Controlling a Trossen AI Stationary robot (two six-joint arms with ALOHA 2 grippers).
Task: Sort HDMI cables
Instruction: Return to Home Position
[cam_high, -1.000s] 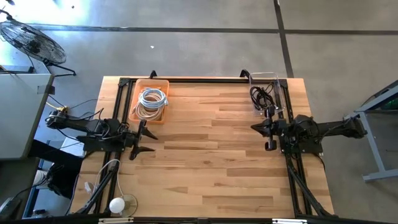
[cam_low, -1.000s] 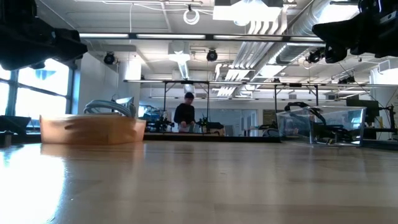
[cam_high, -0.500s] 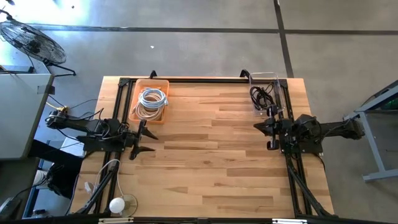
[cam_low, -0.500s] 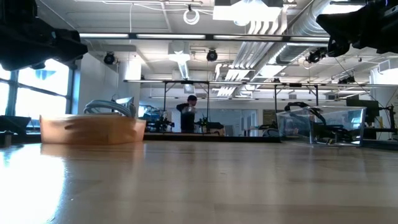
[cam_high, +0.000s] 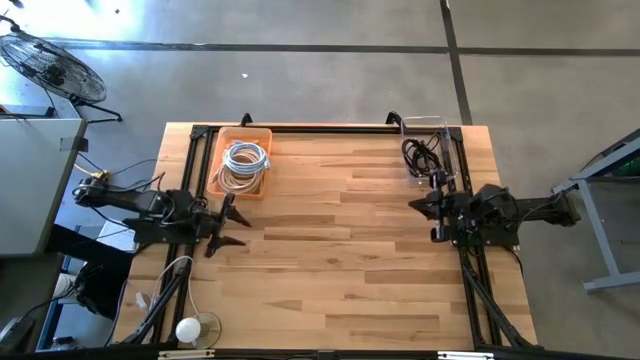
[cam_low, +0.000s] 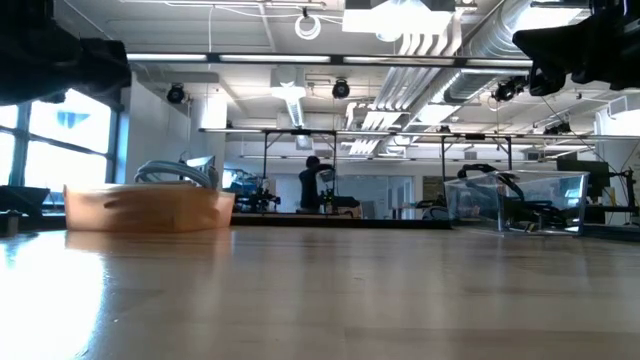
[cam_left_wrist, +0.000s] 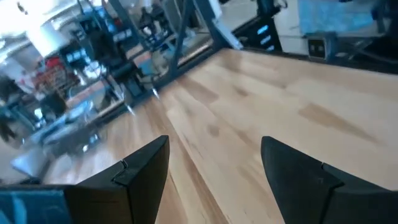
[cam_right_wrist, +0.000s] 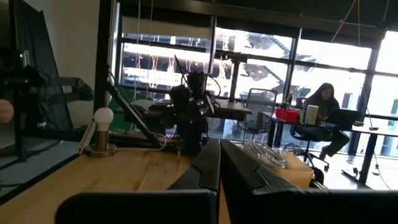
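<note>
My left gripper (cam_left_wrist: 214, 148) is wide apart, my right gripper (cam_right_wrist: 219, 154) is squeezed empty, and it could bump the clear bin (cam_high: 443, 122) nearby.

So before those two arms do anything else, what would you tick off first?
1. Left pincer empty: ok. Its fingers are apart with nothing between them, at the table's left side.
2. Right pincer empty: ok. Its fingers are shut together with no cable in them, at the right side.
3. Light cables inside the orange bin: ok.
4. Black cables inside the transparent bin: ok.
5. No stray cable on the table between the arms: ok.
6. Person away from the arms: ok, standing far back in the room.
</note>
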